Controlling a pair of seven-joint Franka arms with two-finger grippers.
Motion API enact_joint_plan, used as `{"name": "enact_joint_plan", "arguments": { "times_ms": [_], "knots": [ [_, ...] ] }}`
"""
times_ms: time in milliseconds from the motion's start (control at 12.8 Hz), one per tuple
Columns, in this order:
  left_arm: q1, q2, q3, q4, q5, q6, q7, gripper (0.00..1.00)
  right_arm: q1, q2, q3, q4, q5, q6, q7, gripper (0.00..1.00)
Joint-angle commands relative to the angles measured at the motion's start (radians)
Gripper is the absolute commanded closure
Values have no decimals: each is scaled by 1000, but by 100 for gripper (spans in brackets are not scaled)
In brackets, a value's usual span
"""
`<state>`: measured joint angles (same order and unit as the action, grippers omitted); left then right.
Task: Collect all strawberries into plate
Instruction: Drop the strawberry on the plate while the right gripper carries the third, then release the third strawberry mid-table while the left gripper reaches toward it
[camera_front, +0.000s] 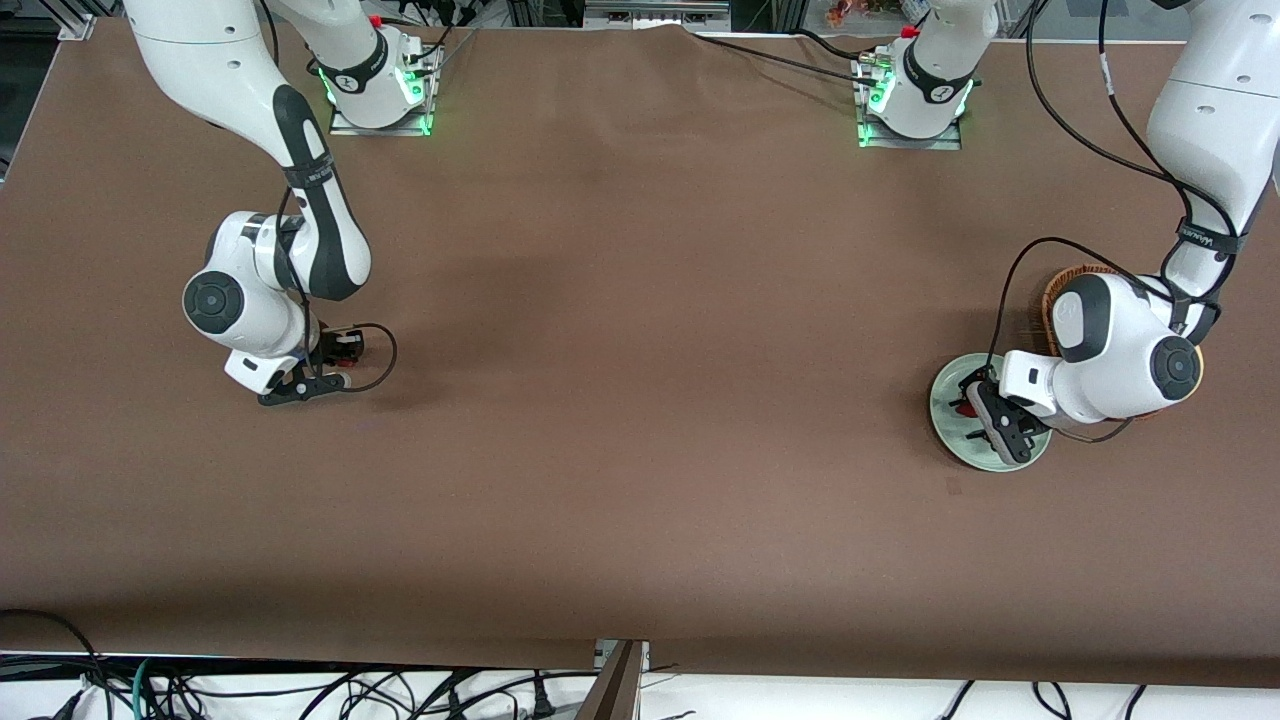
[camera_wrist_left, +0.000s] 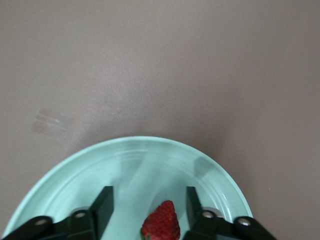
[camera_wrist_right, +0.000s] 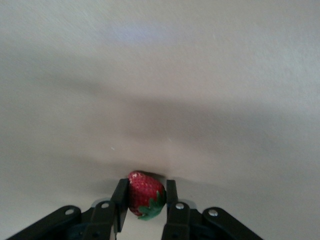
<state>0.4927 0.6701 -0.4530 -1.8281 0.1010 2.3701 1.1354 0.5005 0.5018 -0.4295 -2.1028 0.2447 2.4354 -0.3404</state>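
Brown table (camera_front: 640, 400) | left gripper (camera_wrist_left: 148, 202) over mint-green plate (camera_wrist_left: 125, 165) at left arm's end, fingers apart, plate strawberry (camera_wrist_left: 161, 227) lying loose between them | wicker basket (camera_front: 1075, 285) just beside plate, mostly hidden | right gripper (camera_wrist_right: 145, 197) low at right arm's end, clamped on second strawberry (camera_wrist_right: 144, 194), apparently at table level.

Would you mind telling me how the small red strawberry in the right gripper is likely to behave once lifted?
The small red strawberry looks tiny, so probably light. The right gripper pinches its rounded sides, so it may bruise or slip if squeezed unevenly.
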Motion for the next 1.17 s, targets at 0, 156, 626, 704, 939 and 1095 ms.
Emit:
{"name": "enact_joint_plan", "arguments": {
  "times_ms": [0, 156, 626, 704, 939, 1095],
  "knots": [
    [12, -36, -7, 1, -4, -28, 20, 0, 3, -31, 38, 38, 28, -2, 0, 86],
    [10, -76, -15, 7, -10, -75, 12, 0, 13, -20, 104, 140, 27, -38, 131, 85],
    [15, -113, -16, 274, -98, -473, -144, 0, 111, 124, 242, 487, 27, -147, 582, 85],
    [9, -115, -18, 306, -98, -515, -195, 0, 145, 165, 242, 541, 27, -147, 666, 85],
    [-23, -121, -51, 358, -96, -595, -380, 0, 211, 366, 288, 804, 25, -128, 877, 85],
    [-58, -133, -87, 386, -86, -637, -552, 0, 220, 447, 356, 915, 24, -81, 975, 85]
  ]
}}
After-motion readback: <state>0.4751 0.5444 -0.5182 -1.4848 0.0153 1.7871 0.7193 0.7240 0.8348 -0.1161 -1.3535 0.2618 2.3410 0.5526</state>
